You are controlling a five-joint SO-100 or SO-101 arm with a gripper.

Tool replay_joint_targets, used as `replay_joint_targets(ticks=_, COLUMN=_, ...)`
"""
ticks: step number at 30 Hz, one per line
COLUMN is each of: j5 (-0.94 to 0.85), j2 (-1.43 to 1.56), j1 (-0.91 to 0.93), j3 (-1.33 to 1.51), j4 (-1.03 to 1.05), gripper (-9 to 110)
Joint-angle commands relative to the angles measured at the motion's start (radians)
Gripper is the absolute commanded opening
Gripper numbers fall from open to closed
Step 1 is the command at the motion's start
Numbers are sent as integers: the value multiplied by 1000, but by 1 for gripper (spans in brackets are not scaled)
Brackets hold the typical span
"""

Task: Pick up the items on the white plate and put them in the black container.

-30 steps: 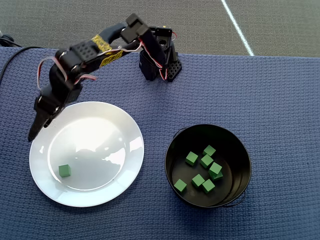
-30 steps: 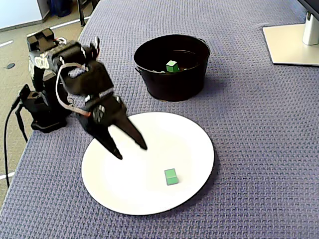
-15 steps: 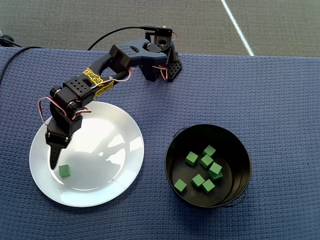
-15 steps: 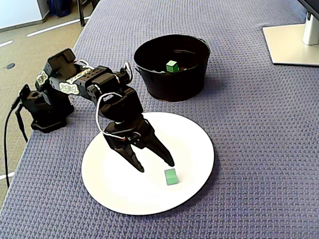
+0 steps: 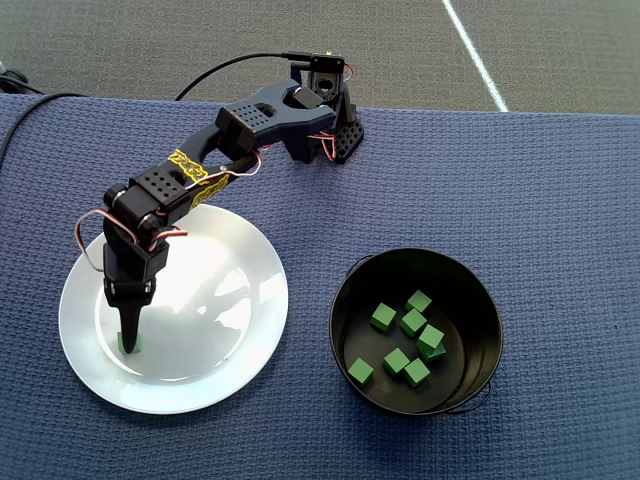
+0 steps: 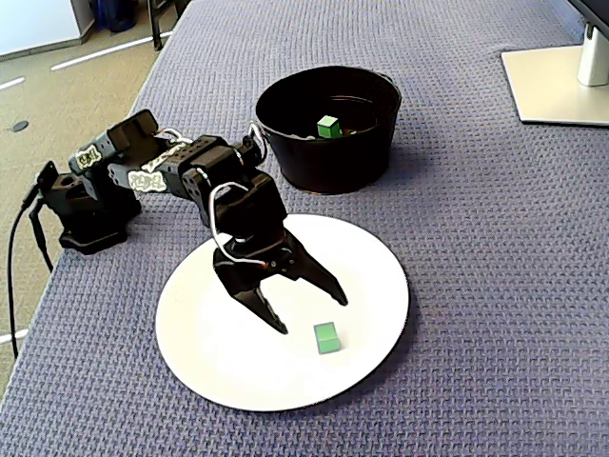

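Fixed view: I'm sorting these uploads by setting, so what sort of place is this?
Probably an office or lab desk set up for a hobby robot. A blue-grey woven mat covers the table, what looks like a monitor stand's base sits at the far right corner, and carpeted floor with a white line shows beyond the edge.

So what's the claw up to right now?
Claw open above the last green cube on white plate. Eight cubes in black bucket. Nothing blocking.

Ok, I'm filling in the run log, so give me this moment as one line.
tool: open, above plate | green cube: last on white plate, ungrasped | black container: eight cubes visible overhead
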Motion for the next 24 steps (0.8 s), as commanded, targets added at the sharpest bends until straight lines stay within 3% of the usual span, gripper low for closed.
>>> replay_joint_targets(ticks=1, j5=-18, j2=5, j1=23, j3=-18, j4=-57, gripper=31)
replay_joint_targets(ticks=11, j5=-38, j2=-41, j1=21, j3=89, j4=-195, gripper=30)
replay_joint_targets(ticks=24, j5=-29, j2=-41, j1=-21, j3=133, j4=-166, gripper=22)
